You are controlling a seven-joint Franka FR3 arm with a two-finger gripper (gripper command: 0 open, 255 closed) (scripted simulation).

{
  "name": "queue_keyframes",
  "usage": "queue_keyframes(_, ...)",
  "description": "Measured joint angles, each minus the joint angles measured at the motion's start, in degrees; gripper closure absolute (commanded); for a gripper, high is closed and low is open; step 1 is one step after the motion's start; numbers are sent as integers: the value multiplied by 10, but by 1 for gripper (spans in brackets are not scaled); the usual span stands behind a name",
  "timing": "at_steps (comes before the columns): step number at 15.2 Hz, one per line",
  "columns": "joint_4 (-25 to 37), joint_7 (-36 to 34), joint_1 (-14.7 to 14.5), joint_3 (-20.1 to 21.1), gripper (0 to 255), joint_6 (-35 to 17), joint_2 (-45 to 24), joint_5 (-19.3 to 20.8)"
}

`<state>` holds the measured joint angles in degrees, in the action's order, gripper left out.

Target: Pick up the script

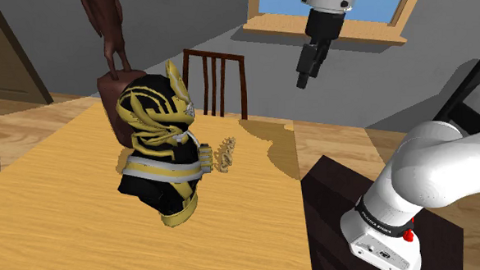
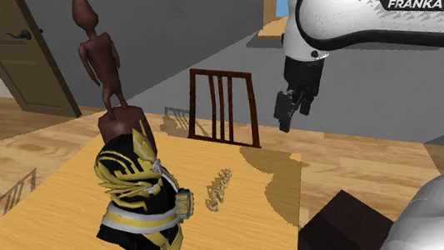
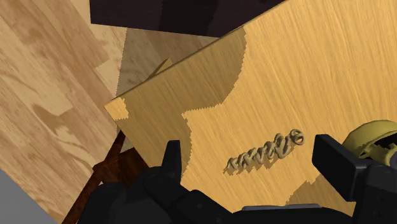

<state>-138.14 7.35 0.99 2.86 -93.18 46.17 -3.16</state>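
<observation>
Script (image 1: 225, 153) lies mid-frame on the table (image 1: 52, 202) beside a bust (image 1: 161, 149), with the gripper (image 1: 307, 70) wide open at upper right: the approach step, which next calls for descending to straddle it.

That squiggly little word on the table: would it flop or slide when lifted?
The script looks like one stiff looped strip, so it probably won't flop. It lies low and thin on the smooth table, so it may skid when nudged.
</observation>
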Motion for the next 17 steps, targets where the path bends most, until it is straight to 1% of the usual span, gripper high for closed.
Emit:
queue_keyframes(1,0,0,0,0,0,0,0,0)
queue_keyframes(3,-14,-30,5,14,0,-21,-8,-10)
queue_keyframes(8,-45,-157,22,74,0,-92,-50,-49)
queue_keyframes(12,-53,-264,39,126,0,-167,-117,-75)
queue_keyframes(15,-51,-344,55,162,0,-222,-174,-86)
queue_keyframes(17,-40,-399,69,186,0,-260,-223,-86)
